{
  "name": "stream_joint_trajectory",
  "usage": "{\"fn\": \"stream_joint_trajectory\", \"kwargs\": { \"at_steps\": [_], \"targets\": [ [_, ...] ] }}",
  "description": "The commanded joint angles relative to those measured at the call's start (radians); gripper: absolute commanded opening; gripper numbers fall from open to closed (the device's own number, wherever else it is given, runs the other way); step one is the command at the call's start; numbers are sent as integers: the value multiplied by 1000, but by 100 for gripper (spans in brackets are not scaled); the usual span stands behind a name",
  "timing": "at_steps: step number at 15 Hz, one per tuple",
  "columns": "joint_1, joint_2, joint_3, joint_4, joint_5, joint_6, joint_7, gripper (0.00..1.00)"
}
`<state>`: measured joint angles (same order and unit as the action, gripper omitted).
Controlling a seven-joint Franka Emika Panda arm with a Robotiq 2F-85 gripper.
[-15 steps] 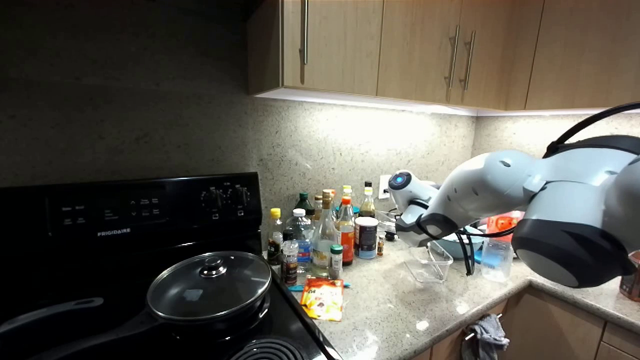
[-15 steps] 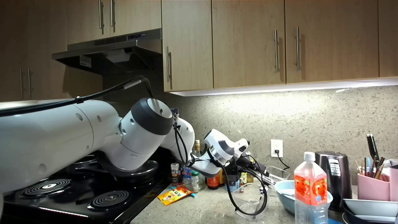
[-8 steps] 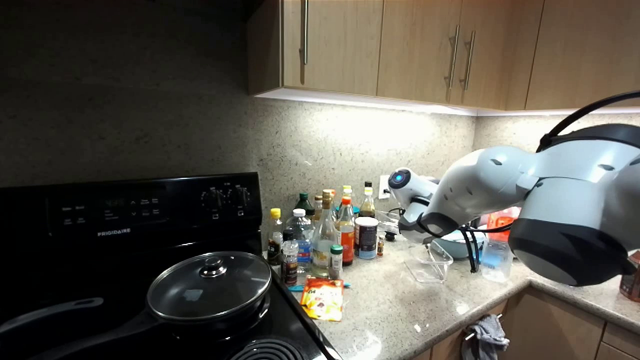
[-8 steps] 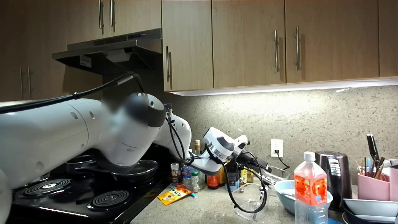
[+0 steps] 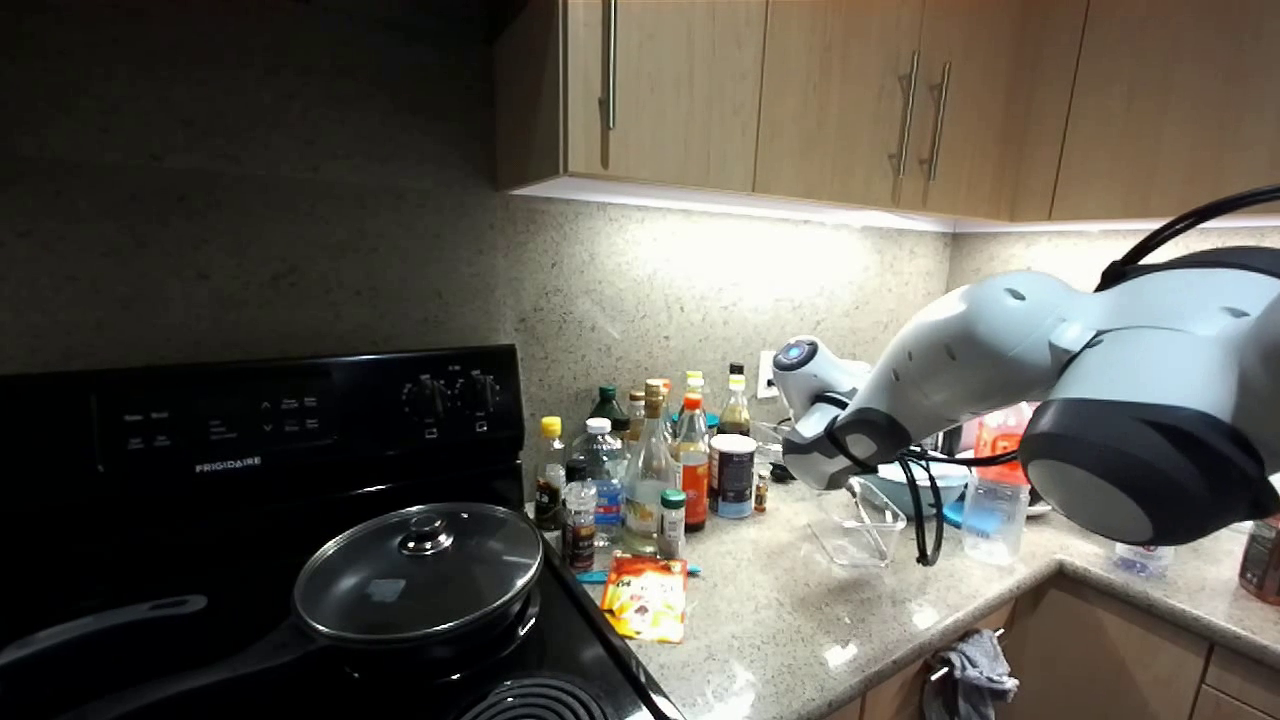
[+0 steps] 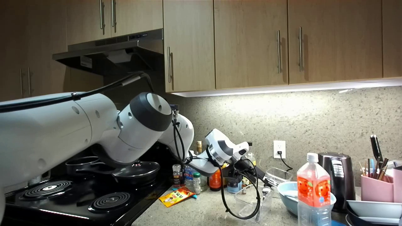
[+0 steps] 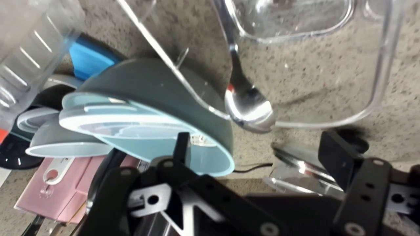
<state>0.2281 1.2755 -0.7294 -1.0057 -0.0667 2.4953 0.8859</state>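
In the wrist view my gripper (image 7: 261, 152) stands open, with a wide gap between its black fingertips and nothing held. Just beyond that gap a metal spoon (image 7: 250, 106) leans with its head at the rim of a clear container (image 7: 328, 125). The left fingertip overlaps a light blue bowl (image 7: 144, 77) in the picture; contact cannot be judged. In an exterior view the gripper (image 6: 268, 180) angles downward near the spoon (image 6: 265, 191) and the clear container (image 6: 245, 202). In the exterior view from the stove side, the wrist hides the fingers above the clear container (image 5: 850, 545).
Bottles and jars, among them a red-capped bottle (image 5: 692, 470), line the wall. A lidded pan (image 5: 420, 580) sits on the stove; an orange packet (image 5: 645, 600) lies nearby. A red-labelled bottle (image 6: 314, 191), a kettle (image 6: 339, 182) and a pink holder (image 6: 377, 190) crowd the bowl's side.
The arm has shifted slightly, its elbow a little higher and its wrist drawn slightly toward the stove side. More of the spoon shows now in an exterior view. The container and bowl stay put.
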Motion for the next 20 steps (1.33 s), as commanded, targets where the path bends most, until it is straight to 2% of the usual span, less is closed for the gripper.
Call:
{"fn": "stream_joint_trajectory", "kwargs": {
  "at_steps": [1, 3, 4, 5, 8, 13, 17, 20],
  "targets": [
    [-62, -100, 162, -8, -26, -144, -102, 100],
    [-86, -118, 208, 11, -39, -217, -94, 100],
    [-92, -116, 210, 27, -58, -247, -62, 100],
    [-97, -90, 219, 40, -82, -200, -39, 100],
    [-112, -101, 237, 52, -90, -230, -40, 100],
    [-204, -45, 352, 145, -87, -170, -110, 100],
    [-241, -11, 375, 215, -88, -155, -132, 100],
    [-248, 5, 359, 249, -59, -183, -117, 100]
  ]
}}
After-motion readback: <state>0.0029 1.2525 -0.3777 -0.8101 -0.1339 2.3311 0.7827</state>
